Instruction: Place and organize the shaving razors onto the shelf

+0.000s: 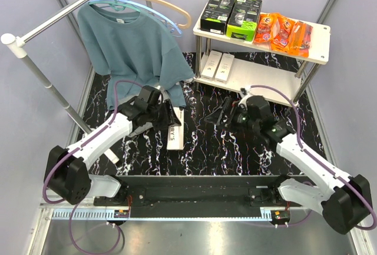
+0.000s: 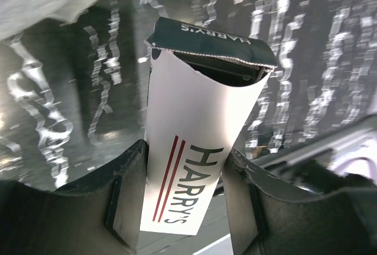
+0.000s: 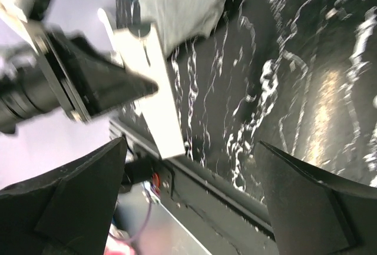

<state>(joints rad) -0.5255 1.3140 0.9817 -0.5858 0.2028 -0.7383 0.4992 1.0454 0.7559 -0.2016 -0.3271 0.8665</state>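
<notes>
Left wrist: slim white box in claw

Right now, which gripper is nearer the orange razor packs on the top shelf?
Right. The right gripper is open in front of the shelf holding the orange razor packs; the left gripper, shut on a white Harry's box, is farther left.

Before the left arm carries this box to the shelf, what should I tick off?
1. The left gripper shut on the white box: ok.
2. That box closed: not ok, its far end gapes.
3. That box lifted off the table: cannot tell.
4. The right gripper open and empty: ok.
5. Bare room on the shelf, lower board, beside the two white boxes there: ok.
</notes>
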